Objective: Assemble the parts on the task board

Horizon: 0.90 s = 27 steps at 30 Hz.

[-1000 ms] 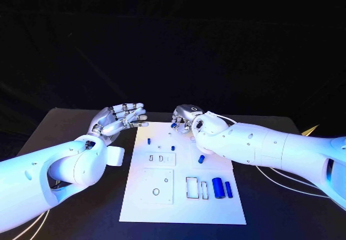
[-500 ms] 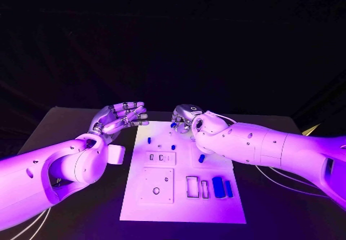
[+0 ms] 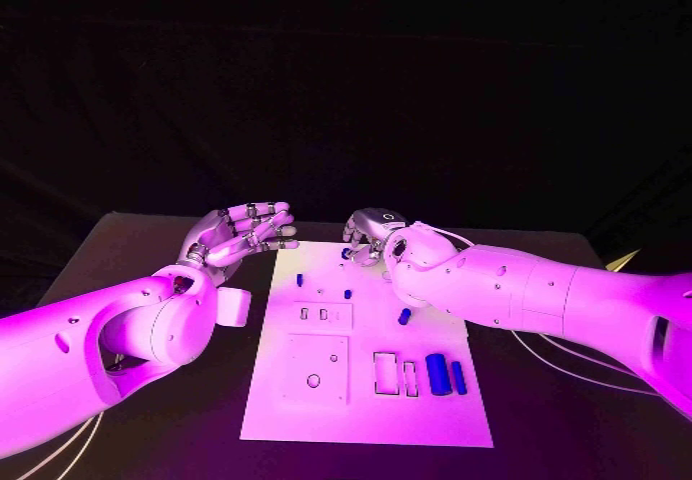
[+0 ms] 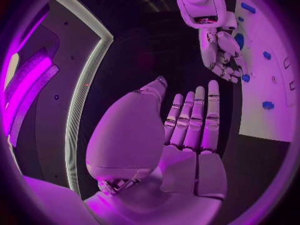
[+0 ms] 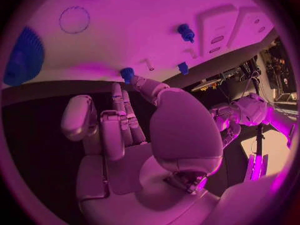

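The white task board [image 3: 368, 410] lies in the middle of the black table. My right hand [image 3: 372, 236] hangs over its far edge, fingers curled down. In the right wrist view a fingertip rests at a small blue part [image 5: 127, 74] at the board's edge; the same part [image 3: 348, 253] sits under the hand in the head view. My left hand [image 3: 242, 232] hovers above the table by the board's far left corner, with its fingers spread and nothing in it. The left wrist view looks past the left hand [image 4: 187, 130] to the right hand [image 4: 219, 50].
Small blue pegs [image 3: 299, 281] [image 3: 348, 294] stand on the board's far half and a short one [image 3: 404, 317] lies right of centre. Two blue cylinders [image 3: 434, 374] [image 3: 457, 377] lie beside rectangular slots [image 3: 384, 372]. A raised square plate [image 3: 313, 370] sits near left.
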Motion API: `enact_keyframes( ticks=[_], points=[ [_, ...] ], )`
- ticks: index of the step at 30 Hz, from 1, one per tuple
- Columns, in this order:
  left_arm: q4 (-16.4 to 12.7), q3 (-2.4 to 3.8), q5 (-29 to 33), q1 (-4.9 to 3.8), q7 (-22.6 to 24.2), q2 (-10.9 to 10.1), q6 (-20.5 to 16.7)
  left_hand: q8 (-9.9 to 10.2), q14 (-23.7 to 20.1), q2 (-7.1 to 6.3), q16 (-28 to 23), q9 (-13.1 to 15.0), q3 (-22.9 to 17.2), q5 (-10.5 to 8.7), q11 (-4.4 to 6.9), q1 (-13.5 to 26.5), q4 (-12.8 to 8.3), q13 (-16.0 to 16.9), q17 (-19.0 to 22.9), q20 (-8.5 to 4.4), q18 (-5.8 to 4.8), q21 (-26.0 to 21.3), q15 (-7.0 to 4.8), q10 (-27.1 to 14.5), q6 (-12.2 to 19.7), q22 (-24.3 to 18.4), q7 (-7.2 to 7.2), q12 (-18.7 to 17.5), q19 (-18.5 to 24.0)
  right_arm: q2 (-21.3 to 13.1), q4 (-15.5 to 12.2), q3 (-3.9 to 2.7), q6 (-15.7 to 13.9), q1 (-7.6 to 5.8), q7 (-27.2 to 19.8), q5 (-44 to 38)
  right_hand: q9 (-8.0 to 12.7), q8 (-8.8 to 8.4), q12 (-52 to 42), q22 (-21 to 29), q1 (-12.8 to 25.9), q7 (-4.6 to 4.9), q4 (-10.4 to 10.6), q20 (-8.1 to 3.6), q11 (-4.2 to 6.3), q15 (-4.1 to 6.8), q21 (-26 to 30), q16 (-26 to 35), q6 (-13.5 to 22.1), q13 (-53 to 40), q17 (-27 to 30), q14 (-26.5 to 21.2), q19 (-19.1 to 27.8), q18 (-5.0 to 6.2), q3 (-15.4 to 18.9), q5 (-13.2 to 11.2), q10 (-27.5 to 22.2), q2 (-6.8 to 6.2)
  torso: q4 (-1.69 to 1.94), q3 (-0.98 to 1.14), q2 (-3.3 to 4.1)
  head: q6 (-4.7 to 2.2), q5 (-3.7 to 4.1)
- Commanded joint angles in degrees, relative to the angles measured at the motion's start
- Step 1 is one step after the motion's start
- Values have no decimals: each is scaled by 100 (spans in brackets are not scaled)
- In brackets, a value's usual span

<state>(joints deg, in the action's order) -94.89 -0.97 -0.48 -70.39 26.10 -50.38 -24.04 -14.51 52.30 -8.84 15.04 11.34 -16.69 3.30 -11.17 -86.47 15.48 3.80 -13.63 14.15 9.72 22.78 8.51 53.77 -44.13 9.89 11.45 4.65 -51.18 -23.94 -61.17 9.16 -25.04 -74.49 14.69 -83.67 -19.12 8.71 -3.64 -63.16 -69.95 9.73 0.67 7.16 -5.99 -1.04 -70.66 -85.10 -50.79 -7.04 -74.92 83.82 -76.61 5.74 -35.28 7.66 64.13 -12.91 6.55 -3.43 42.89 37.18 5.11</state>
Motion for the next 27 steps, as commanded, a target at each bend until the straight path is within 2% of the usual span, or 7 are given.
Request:
enact_keyframes(
  ticks=[1,11,17,19,23,25,27],
  points=[
    [4,6,-4,-12,54,12,74,7,-6,-11,35,-3,8,-38,-8,-36,-30,-3,-11,-14,58,28,20,-4,14,7,219,-13,3,11,6,1,114,-2,-27,34,12,-51,-18,49,-1,6,-4,3,-3,-32,45,35,86,7,-156,329,57,6,71,6,-49,-66,-3,-2,3,0,-3],
    [56,6,-4,-16,52,-5,75,4,-5,-9,35,-2,8,-38,-7,-40,-33,-2,-14,-14,58,30,19,1,9,8,218,-13,6,-181,-171,0,6,-5,-34,56,2,-55,-47,85,-31,-9,-14,-3,10,-23,85,50,84,0,-120,321,70,15,131,9,-60,-87,-23,16,3,1,-4],
    [98,5,-4,-16,63,-43,98,4,-5,-9,35,-2,8,-38,-7,-40,-33,-2,-14,-14,58,30,19,1,9,8,218,-13,6,-832,-837,-47,-210,-75,-134,304,-57,34,-193,14,-3,22,30,-3,-3,-34,59,10,-124,-59,-205,345,20,-1,263,91,164,-158,-86,38,-7,-81,-1],
    [116,5,-5,-16,71,-60,113,2,-5,-9,36,-1,8,-37,-6,-44,-35,-1,-17,-15,58,32,18,6,6,9,214,-13,7,-1108,-1104,-65,-209,-127,-166,457,-61,17,-250,-48,133,78,135,17,-27,-54,29,-63,-103,-102,-372,380,-18,-15,629,332,232,-280,-105,45,-13,-105,13],
    [147,4,-5,-16,82,-97,129,0,-6,-9,36,0,8,-37,-5,-48,-39,-1,-19,-15,58,34,18,8,4,9,209,-13,9,-1583,-1511,-87,-57,-240,-194,783,-104,73,-652,-337,-198,23,303,-37,65,16,-160,-199,52,-506,-681,441,-169,-64,1625,231,629,-88,-175,70,-26,-132,3],
    [160,4,-6,-16,85,-106,141,0,-6,-9,36,0,8,-37,-5,-48,-39,-1,-19,-15,58,34,18,8,4,9,209,-13,9,-1800,-1653,-92,82,-283,-198,953,-121,101,-845,-388,-302,-16,333,-60,116,51,-193,-216,104,-667,-722,450,-192,-72,1807,235,808,-65,-195,81,-32,-144,6],
    [166,3,-6,-16,85,-112,149,0,-6,-9,36,0,8,-37,-5,-48,-39,-1,-19,-15,58,34,18,8,4,9,209,-13,9,-1953,-1723,-95,218,-307,-205,1069,-178,183,-1608,-545,-581,-109,413,-171,238,154,-301,-259,247,-1344,-829,474,-268,-100,2318,276,998,17,-211,93,-35,-139,15]
  ],
)
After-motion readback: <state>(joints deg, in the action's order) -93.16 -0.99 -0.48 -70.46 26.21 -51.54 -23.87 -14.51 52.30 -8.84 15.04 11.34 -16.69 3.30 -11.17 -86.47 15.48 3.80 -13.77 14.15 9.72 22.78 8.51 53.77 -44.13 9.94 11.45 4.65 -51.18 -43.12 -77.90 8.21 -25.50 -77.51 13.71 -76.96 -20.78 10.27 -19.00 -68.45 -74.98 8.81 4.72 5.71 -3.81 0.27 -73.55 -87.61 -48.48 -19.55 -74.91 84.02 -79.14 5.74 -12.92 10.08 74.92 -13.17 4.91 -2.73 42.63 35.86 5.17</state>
